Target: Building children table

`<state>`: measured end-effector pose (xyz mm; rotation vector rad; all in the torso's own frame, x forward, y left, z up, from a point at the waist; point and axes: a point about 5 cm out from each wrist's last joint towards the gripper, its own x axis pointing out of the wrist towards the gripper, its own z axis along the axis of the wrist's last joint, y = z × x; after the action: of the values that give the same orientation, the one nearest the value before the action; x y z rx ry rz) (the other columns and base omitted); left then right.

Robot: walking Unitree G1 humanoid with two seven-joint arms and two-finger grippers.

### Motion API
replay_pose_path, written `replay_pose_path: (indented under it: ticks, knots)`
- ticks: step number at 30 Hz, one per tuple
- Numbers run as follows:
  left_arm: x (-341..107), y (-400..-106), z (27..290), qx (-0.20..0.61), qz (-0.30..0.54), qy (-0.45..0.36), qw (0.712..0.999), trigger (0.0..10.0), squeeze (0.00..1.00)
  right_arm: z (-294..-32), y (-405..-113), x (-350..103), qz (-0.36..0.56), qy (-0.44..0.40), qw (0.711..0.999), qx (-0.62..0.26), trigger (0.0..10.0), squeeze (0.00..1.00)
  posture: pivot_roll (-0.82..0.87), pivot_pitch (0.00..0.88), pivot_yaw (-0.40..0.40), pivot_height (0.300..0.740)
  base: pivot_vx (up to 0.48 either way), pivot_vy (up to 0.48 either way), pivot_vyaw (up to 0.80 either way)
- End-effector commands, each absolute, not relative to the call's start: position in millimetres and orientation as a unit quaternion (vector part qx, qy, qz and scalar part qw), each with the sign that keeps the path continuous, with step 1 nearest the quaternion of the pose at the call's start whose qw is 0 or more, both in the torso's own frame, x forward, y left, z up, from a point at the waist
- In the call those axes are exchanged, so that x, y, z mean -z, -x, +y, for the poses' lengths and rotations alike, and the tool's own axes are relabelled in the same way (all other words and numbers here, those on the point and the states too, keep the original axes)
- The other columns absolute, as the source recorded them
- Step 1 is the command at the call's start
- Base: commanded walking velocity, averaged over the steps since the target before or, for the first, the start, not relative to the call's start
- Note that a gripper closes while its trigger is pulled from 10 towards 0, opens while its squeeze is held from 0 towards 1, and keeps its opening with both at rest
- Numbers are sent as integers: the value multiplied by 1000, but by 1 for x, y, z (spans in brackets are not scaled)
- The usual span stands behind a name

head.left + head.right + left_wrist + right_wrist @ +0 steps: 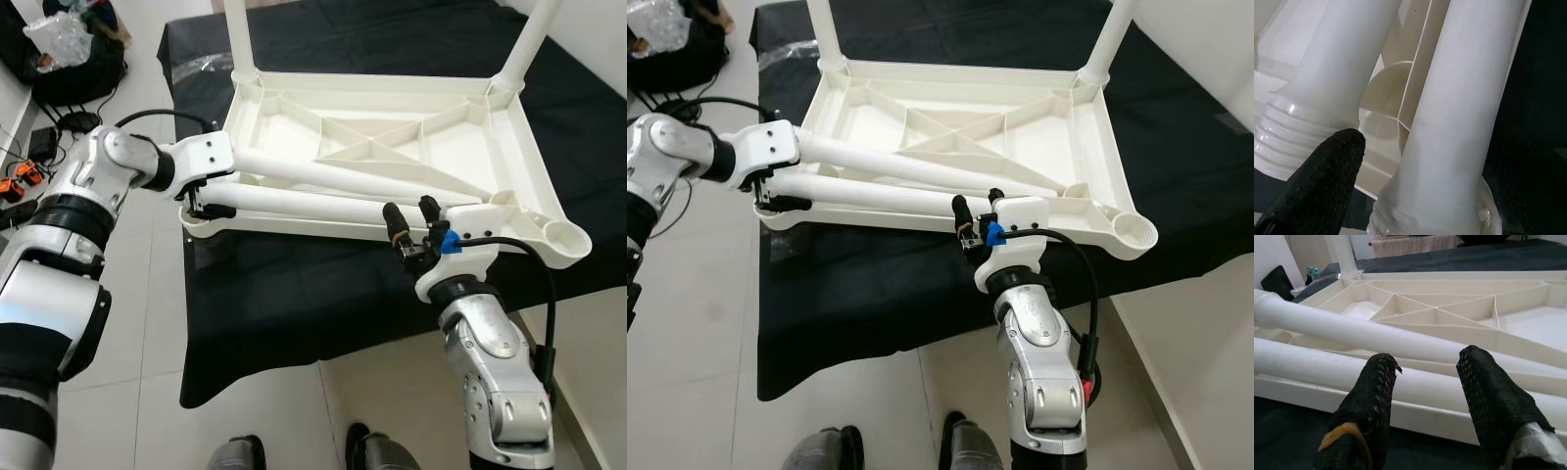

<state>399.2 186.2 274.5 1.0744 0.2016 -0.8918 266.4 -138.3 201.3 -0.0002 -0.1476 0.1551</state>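
Note:
A white plastic table (537,157) lies upside down on a black cloth (294,294). Two legs (238,39) (529,44) stand upright in its far corners. Two loose legs lie across its underside, the nearer leg (304,201) along the front rim and the other leg (353,171) just behind. My left gripper (208,204) is open at the near left corner. The nearer leg's threaded end (1400,215) lies between its fingers (1322,186), above the corner socket (1381,107). My right gripper (409,208) is open at the front rim, just short of the nearer leg (1312,367). The near right socket (566,238) holds no leg.
Black bags and clear plastic (69,49) lie on the tiled floor (147,323) at the far left, with cables and small orange items (20,181) beside them. A person's feet (235,455) stand close to the cloth's front edge. A pale wall (598,29) runs along the right.

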Motion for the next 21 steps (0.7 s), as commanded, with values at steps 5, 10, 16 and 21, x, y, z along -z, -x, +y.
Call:
replay_pose_path:
  ticks: [5, 10, 16, 21]
  knots:
    - [-279, -399, 183, 430, 107, -509, 738, 10000, 0, -137, -264, -200, -65, -8, 995, -76, 10000, 0, 63, 316, 27, 740, 0, 0, 0]
    - [-274, -397, 186, 441, 142, -523, 716, 10000, 0, -136, -264, -202, -68, -11, 995, -72, 10000, 0, 64, 318, 33, 740, 0, 0, 0]
    - [-265, -396, 192, 445, 172, -525, 705, 235, 0, -139, -264, -205, -70, -11, 995, -66, 10000, 0, 57, 320, 42, 740, 0, 0, 0]
    - [-266, -397, 194, 435, 172, -523, 713, 0, 0, -142, -265, -205, -68, -6, 996, -59, 10000, 0, 58, 321, 42, 740, 0, 0, 0]
